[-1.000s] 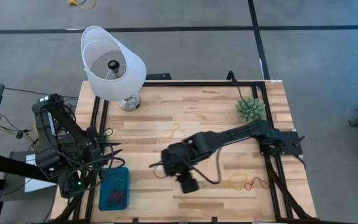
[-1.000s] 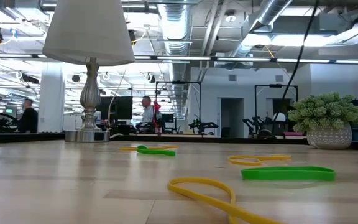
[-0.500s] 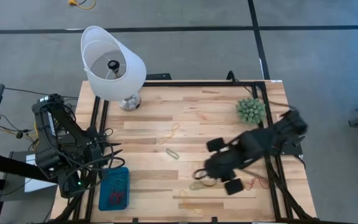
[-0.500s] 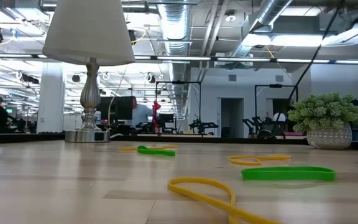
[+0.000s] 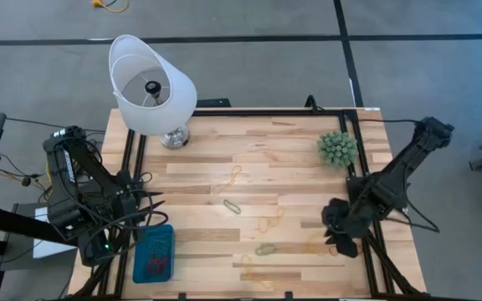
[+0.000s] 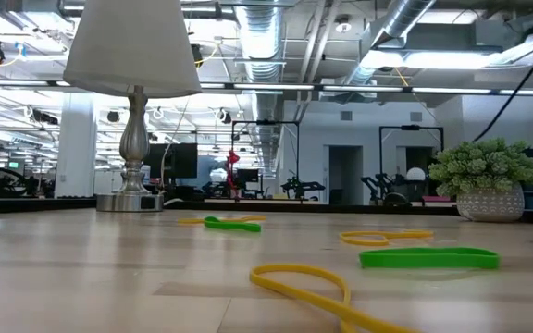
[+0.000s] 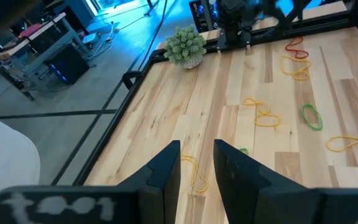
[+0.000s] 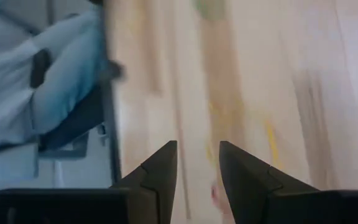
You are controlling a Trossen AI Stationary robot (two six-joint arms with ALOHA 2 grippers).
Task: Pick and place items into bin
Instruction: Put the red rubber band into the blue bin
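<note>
Wood-plank worktop (image 5: 291, 159) on a black frame, grey floor all around, office space visible behind it from the low camera.

Right gripper (image 5: 341, 238) is down at the near right corner of the worktop, and its fingers (image 8: 160, 168) have a narrow gap between them with nothing caught in it, so not gripping anything. Wrist picture is smeared, so I can't tell exactly which band sits under the tips. A yellow band (image 5: 315, 245) lies just beside those fingers, and a green band (image 5: 265, 249) is a bit further out towards the middle. Further again there's another yellow loop (image 5: 268, 223), then a small green one (image 5: 232, 206) and a long yellow one (image 5: 231, 177).

For doing this step well, I'd say: come down with one fingertip inside the loop or both straddling a single strand, press close to the wood, and close fully, since these bands are thin and floppy and will slip out of a loose pinch.

Far across from those fingers, the teal bin (image 5: 154, 252) sits at the near left corner with some red bands (image 5: 157, 266) already in it. Left gripper (image 7: 196, 163) waits just next to the bin, fingers slightly apart, empty.

White lamp (image 5: 151, 88) and spiky plant (image 5: 338, 148) are at the far edge, out of the way.
</note>
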